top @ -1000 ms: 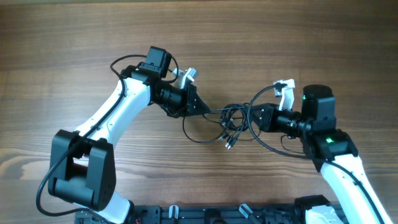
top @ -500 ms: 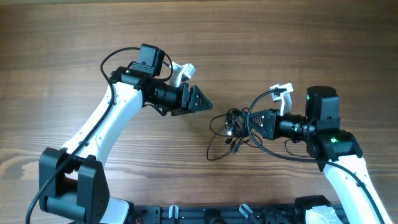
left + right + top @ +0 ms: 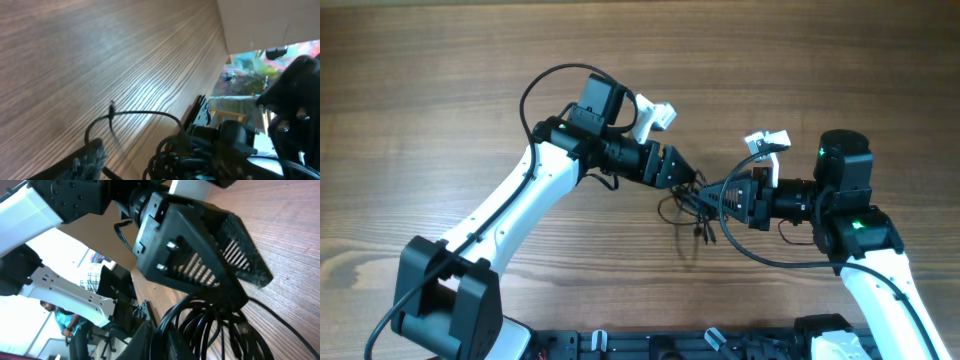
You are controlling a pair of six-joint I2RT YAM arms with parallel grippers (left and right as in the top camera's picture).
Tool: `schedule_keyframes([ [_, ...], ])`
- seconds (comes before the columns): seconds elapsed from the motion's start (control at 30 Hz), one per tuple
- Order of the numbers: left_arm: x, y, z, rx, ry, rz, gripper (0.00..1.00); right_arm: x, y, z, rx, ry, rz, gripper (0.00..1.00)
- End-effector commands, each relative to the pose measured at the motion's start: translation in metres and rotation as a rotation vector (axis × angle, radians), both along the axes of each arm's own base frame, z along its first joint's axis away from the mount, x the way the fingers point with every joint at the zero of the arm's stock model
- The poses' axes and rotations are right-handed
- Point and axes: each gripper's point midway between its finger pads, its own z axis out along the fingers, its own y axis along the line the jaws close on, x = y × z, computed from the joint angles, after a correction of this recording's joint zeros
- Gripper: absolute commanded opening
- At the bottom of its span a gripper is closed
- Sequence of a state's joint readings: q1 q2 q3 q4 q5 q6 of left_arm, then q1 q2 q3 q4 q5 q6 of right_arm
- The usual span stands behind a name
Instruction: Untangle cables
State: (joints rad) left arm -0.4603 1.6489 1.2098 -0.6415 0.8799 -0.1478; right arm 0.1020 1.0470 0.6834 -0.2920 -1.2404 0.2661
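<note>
Left end effector faces right end effector across cables.

Brown wood-grain table

Likely lab — wood table, person in background.

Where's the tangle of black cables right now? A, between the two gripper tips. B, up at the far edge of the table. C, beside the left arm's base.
A: the cables are bunched right between the left gripper and the right gripper, whose tips nearly meet.
</note>
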Motion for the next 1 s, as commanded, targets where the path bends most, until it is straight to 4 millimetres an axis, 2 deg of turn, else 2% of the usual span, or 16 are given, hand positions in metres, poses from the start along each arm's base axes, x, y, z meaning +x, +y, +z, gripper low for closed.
schedule_keyframes([
  [0.0, -0.007, 0.003, 0.001, 0.018, 0.009, -0.006, 0.59, 0.016, -0.005, 0.000, -0.054, 0.014, -0.104, 0.09],
  [0.03, -0.010, 0.005, -0.001, 0.028, 0.029, -0.007, 0.48, 0.026, -0.011, -0.008, -0.095, 0.034, -0.176, 0.09],
  [0.1, -0.016, 0.008, -0.004, 0.046, 0.063, -0.006, 0.04, 0.048, -0.031, -0.032, -0.207, 0.123, -0.376, 0.07],
  [0.2, -0.018, 0.018, -0.015, 0.120, 0.084, 0.020, 0.04, 0.058, -0.084, -0.084, -0.443, 0.332, -0.714, 0.07],
  [0.3, -0.011, 0.027, -0.026, 0.200, 0.053, 0.057, 0.04, 0.050, -0.101, -0.101, -0.519, 0.422, -0.805, 0.09],
  [0.33, -0.010, 0.027, -0.026, 0.201, 0.052, 0.058, 0.13, 0.049, -0.098, -0.100, -0.506, 0.426, -0.789, 0.09],
  [0.37, -0.010, 0.027, -0.025, 0.200, 0.050, 0.058, 0.41, 0.047, -0.094, -0.099, -0.493, 0.431, -0.770, 0.09],
  [0.4, -0.010, 0.026, -0.025, 0.199, 0.048, 0.057, 0.50, 0.045, -0.086, -0.096, -0.462, 0.437, -0.725, 0.09],
  [0.5, -0.008, 0.025, -0.024, 0.192, 0.044, 0.064, 0.54, 0.039, -0.051, -0.069, -0.295, 0.406, -0.538, 0.09],
  [0.57, -0.002, 0.021, -0.021, 0.174, 0.064, 0.108, 0.59, 0.038, -0.023, -0.026, -0.115, 0.287, -0.352, 0.09],
  [0.63, 0.004, 0.016, -0.018, 0.156, 0.071, 0.140, 0.62, 0.041, -0.020, -0.016, -0.078, 0.262, -0.339, 0.09],
  [0.7, 0.007, 0.015, -0.016, 0.148, 0.083, 0.163, 0.63, 0.047, -0.031, -0.032, -0.144, 0.294, -0.427, 0.11],
  [0.73, 0.008, 0.015, -0.016, 0.150, 0.079, 0.165, 0.62, 0.052, -0.049, -0.055, -0.243, 0.352, -0.551, 0.11],
  [0.8, 0.007, 0.015, -0.016, 0.151, 0.081, 0.165, 0.63, 0.043, -0.118, -0.120, -0.579, 0.545, -0.918, 0.28],
  [0.87, 0.006, 0.015, -0.017, 0.155, 0.087, 0.164, 0.66, 0.029, -0.156, -0.144, -0.782, 0.601, -1.057, 0.43],
  [0.97, 0.007, 0.016, -0.018, 0.159, 0.079, 0.161, 0.74, 0.028, -0.156, -0.158, -0.824, 0.633, -1.027, 0.59],
])
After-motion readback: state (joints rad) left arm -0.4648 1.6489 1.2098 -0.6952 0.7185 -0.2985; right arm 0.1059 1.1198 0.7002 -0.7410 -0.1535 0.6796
